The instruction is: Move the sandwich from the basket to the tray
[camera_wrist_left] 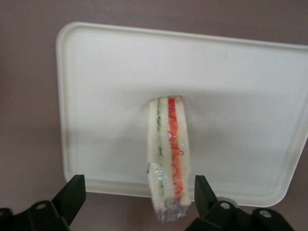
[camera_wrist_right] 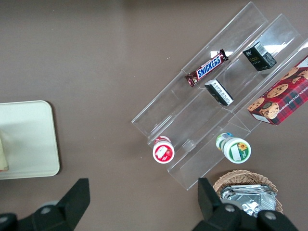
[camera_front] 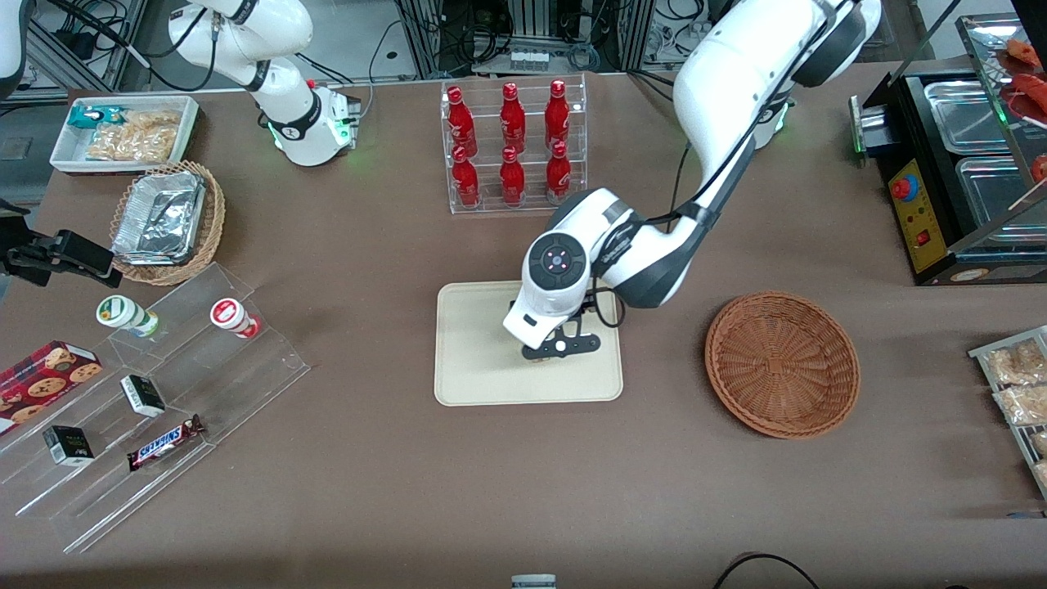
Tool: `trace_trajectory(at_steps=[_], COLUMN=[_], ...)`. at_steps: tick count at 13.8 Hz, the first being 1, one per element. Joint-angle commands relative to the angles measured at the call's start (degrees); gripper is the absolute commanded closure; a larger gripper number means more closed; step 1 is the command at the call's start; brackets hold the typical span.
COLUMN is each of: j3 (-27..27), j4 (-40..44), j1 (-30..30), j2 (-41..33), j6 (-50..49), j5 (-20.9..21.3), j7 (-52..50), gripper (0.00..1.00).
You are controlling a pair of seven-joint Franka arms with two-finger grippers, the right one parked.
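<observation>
On the brown table, the cream tray lies near mid-table, with the woven basket beside it toward the working arm's end, holding nothing. Above the tray's middle hangs the left gripper, its fingers spread wide, one on either side of the sandwich and touching neither face. That wedge stands on edge on the tray, wrapped in clear film, its green and red filling layers facing the wrist camera.
</observation>
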Motion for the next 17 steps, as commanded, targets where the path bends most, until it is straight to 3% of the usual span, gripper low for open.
trace_trajectory(at_steps=[1,4,8,11,14,17], j3=[-0.17,-0.17,-0.17,-0.17,1.41,1.68], j4=[-2.16,-2.68,-4.79,-4.97,-5.06,-5.41], j1=[6.26,14.17,25.78,29.57,31.15,31.16], j2=[-7.05,-13.03,-19.44,-25.50,-31.92,-35.45], j6=[-6.23,-17.38,-22.84,-27.77,-35.93,-39.20], j5=[0.36,-0.26,-0.17,0.36,1.41,1.59], j7=[5.14,15.08,29.15,31.10,37.60,37.79], gripper=[0.00,0.00,0.00,0.00,0.00,0.00])
